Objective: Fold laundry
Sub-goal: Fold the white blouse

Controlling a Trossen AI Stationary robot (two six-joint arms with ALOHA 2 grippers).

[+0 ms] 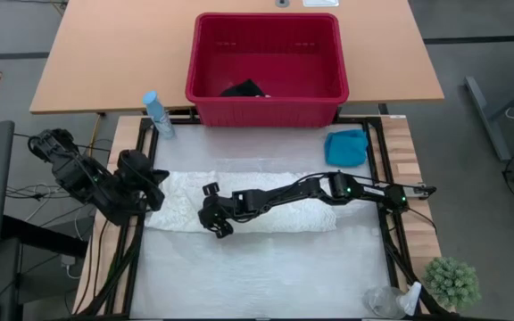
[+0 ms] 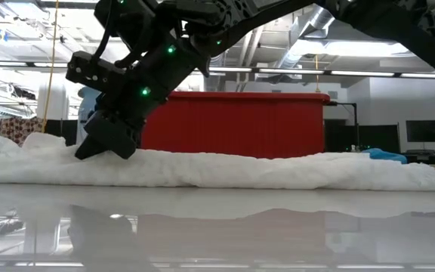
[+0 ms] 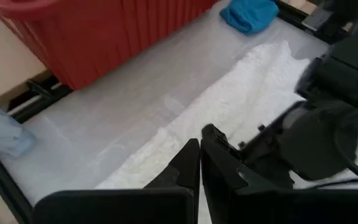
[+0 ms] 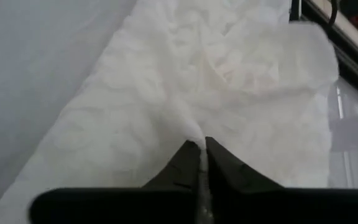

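White bench top [image 1: 257, 267], red basket [image 1: 266, 55] parked at the far edge, open lab room behind in the low view.

Right gripper [image 1: 211, 214] is reaching across to the left part of the cream-white cloth [image 1: 293, 201], fingers pinched together on a raised tuck of the fabric; the right wrist view is showing the cloth pulled up into a peak right between the fingertips. In the low view it is sitting down on the cloth's top surface.

Left gripper [image 1: 150, 192] is raised well above the cloth's left end, clear of it. Its fingers [image 3: 188, 167] are closed together, with no fabric caught between them in the left wrist view.

Cloth itself is lying as a long narrow band across the middle of the bench, so it is probably folded at least once lengthwise; end-to-end folds are looking like what's left on it.

Turquoise-blue garment [image 1: 346, 147] is sitting folded into a compact bundle near the bench's right far corner, well apart from the cloth. Dark garment [image 1: 244, 89] is lying in the basket, not yet taken out.

Judgement: one of three items is folded, one is partway, one is untouched. Midway through the task.
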